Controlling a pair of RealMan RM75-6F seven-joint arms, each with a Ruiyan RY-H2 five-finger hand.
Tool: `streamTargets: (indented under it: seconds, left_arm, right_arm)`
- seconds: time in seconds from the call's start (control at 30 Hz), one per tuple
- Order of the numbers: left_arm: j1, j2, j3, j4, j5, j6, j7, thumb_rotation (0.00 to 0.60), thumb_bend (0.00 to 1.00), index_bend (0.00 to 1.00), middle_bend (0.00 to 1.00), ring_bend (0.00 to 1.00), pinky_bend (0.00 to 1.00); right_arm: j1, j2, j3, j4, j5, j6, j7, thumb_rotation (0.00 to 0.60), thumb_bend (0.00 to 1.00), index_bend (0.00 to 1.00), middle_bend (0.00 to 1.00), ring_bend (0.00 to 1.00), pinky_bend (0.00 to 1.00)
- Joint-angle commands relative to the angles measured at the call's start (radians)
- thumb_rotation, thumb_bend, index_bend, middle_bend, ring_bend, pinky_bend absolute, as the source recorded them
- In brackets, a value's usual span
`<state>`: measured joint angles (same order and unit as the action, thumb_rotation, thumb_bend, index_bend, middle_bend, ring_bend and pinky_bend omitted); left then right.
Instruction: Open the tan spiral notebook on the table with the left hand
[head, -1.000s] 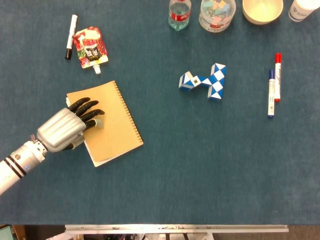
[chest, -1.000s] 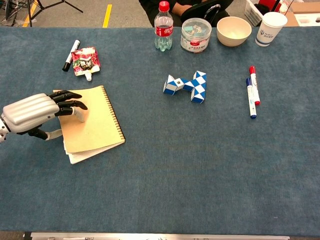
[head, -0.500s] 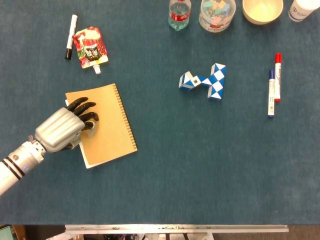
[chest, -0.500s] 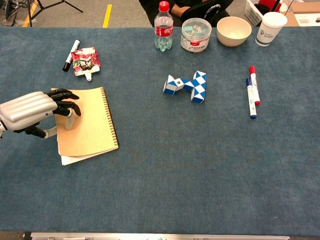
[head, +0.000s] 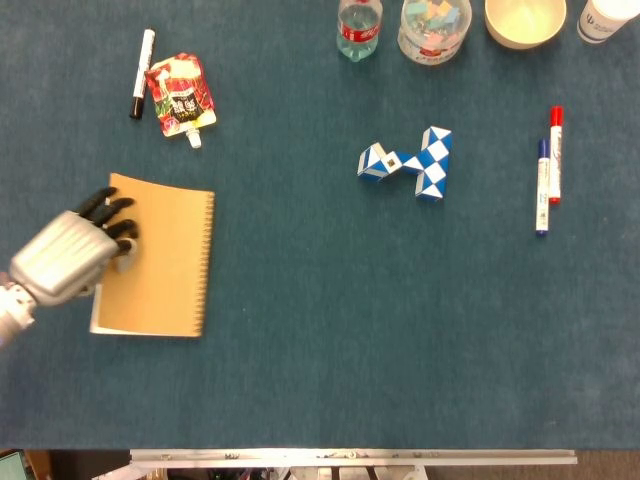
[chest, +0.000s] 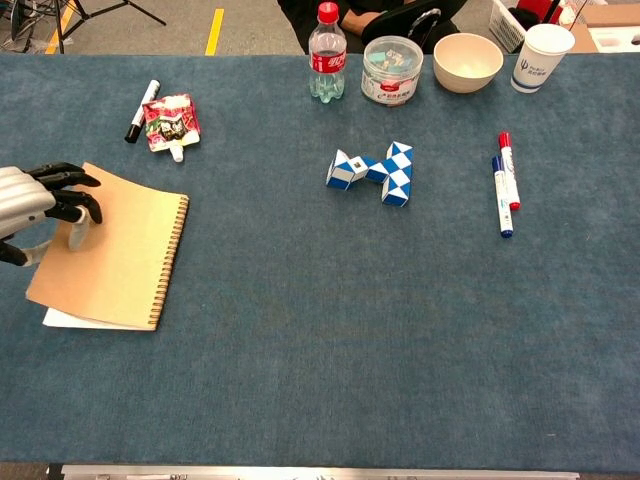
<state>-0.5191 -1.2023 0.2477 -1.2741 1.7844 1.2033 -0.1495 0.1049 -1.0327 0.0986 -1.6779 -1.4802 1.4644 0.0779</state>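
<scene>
L hand (head: 62, 265) at left edge of tabletop (head: 330, 330), over the left part of the notebook (head: 165, 262). Fingers (head: 108, 212) dark, curled down w/ tips on the tan cover near its upper-left corner; chest view shows the pale thumb tip (chest: 77, 234) going under the cover's left edge. Fingers and thumb pinch the cover edge. R hand not seen in either view.

Notebook lies near the left edge, cover bent up at its left side and starting to open, spiral along its right side, roughly square to the tabletop edges w/ slight tilt. White pages peek out under the cover at the lower-left corner in chest view.

Other items:
- red pouch (head: 181, 96) + black/white marker (head: 141, 73), side by side near far-left corner, apart from notebook.
- blue/white twist puzzle (head: 409, 163), mid-tabletop.
- red marker (head: 555, 153) and blue marker (head: 542, 186), parallel, just beside each other, toward right edge.
- along far edge: bottle (chest: 326, 54) w/ red cap, clear tub (chest: 392, 69), bowl (chest: 467, 61), paper cup (chest: 543, 56), in a row.
</scene>
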Motion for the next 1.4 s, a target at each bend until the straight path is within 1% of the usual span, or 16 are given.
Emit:
streamTargets:
  seconds: [0.03,0.17,0.33,0.53,0.73,0.93,1.03,1.2,1.4]
  left_arm:
    - [0.002,0.072,-0.001,-0.057,-0.008,-0.004,0.07,0.6,0.44,0.63,0.32,0.11,0.07]
    - [-0.003,0.13,-0.025,-0.134,-0.014,-0.001,0.169,0.6,0.44,0.63,0.32,0.11,0.07]
    - [-0.021,0.181,-0.055,-0.277,-0.023,-0.039,0.312,0.6,0.44,0.63,0.32,0.11,0.07]
    - [-0.021,0.195,-0.078,-0.446,-0.038,-0.091,0.511,0.6,0.45,0.63,0.32,0.11,0.08]
    - [0.002,0.157,-0.096,-0.544,-0.067,-0.123,0.678,0.6,0.45,0.63,0.31,0.11,0.07]
    - [0.02,0.111,-0.12,-0.613,-0.113,-0.142,0.794,0.6,0.45,0.62,0.31,0.11,0.08]
    - [0.034,0.088,-0.121,-0.649,-0.137,-0.151,0.851,0.6,0.45,0.62,0.3,0.11,0.08]
    - [0.042,0.046,-0.122,-0.686,-0.189,-0.186,0.916,0.6,0.45,0.61,0.29,0.11,0.08]
    - [0.052,-0.031,-0.133,-0.709,-0.263,-0.206,0.996,0.6,0.45,0.58,0.29,0.11,0.08]
  right_arm:
    - [0.001,-0.004,-0.001,0.002,-0.003,0.0,0.002,0.6,0.4,0.34,0.28,0.21,0.31]
    - [0.0,-0.008,-0.001,0.007,-0.005,0.004,0.007,0.6,0.4,0.34,0.28,0.21,0.31]
    - [-0.008,-0.008,-0.003,0.016,-0.006,0.015,0.019,0.6,0.39,0.34,0.28,0.21,0.31]
    - [-0.023,-0.003,-0.005,0.03,0.001,0.029,0.038,0.6,0.4,0.34,0.28,0.21,0.31]
    - [-0.029,-0.005,-0.002,0.048,0.008,0.033,0.055,0.6,0.39,0.34,0.28,0.21,0.31]
    - [-0.031,-0.014,-0.002,0.069,0.011,0.031,0.074,0.6,0.39,0.34,0.28,0.21,0.31]
    - [-0.033,-0.018,-0.002,0.082,0.016,0.029,0.085,0.6,0.4,0.34,0.28,0.21,0.31]
    - [-0.032,-0.021,-0.002,0.1,0.017,0.023,0.101,0.6,0.39,0.34,0.28,0.21,0.31]
    - [-0.032,-0.026,-0.003,0.117,0.018,0.016,0.119,0.6,0.4,0.34,0.28,0.21,0.31]
